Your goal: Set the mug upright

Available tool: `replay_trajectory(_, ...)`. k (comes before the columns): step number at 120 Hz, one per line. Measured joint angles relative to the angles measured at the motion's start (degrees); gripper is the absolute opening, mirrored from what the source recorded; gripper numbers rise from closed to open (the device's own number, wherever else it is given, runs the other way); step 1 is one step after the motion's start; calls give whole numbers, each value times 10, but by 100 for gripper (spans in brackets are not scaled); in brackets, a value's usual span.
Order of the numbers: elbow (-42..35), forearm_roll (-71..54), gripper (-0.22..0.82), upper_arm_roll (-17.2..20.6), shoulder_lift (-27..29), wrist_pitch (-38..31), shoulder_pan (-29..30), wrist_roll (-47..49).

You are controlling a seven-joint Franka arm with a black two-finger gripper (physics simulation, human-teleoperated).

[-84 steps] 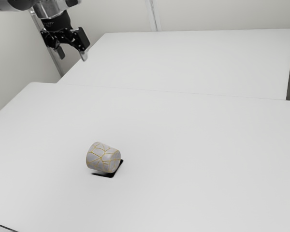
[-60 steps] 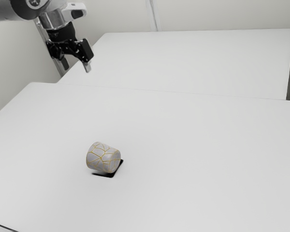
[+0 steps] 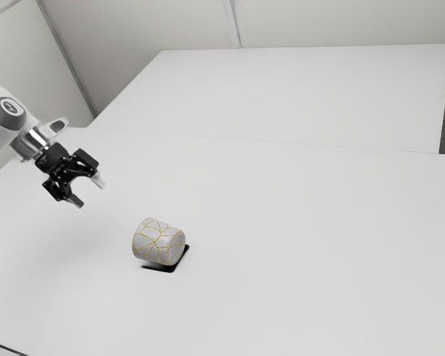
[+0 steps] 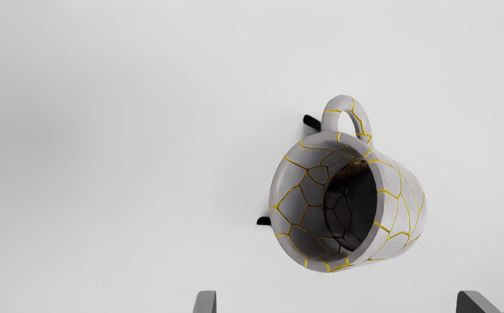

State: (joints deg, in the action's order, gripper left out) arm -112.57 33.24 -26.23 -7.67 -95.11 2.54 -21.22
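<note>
The mug (image 3: 159,242), pale grey with yellow crack-like lines, lies on its side on the white table in the exterior view. My gripper (image 3: 88,192) is open and apart from the mug, above the table toward the exterior view's left. In the wrist view the mug (image 4: 402,208) shows its mouth and dark inside, with its handle (image 4: 338,103) sticking out from one side. The open gripper (image 4: 336,302) has its fingertips far apart, with nothing held between them. Some dark thing or shadow under the mug is partly hidden.
The white table (image 3: 297,245) extends around the mug. Behind it stands another white surface (image 3: 297,96), with pale walls beyond. A thin dark line (image 3: 6,348) crosses the near corner at the exterior view's left.
My gripper has come down and toward the exterior view's left, tilting so that its fingers slant toward the mug's side. The mug has not moved.
</note>
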Motion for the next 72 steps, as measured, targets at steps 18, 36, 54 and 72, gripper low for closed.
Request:
replay_trajectory(18, -3, 135, 60, -11, -68, 3, -25, -94)
replay_trajectory(36, -65, 228, 60, -25, -83, 25, -23, -173)
replay_trajectory(54, -97, 268, 60, -25, -79, 45, -24, -236)
replay_trajectory(72, -113, 289, 60, -11, -79, 58, -25, -285)
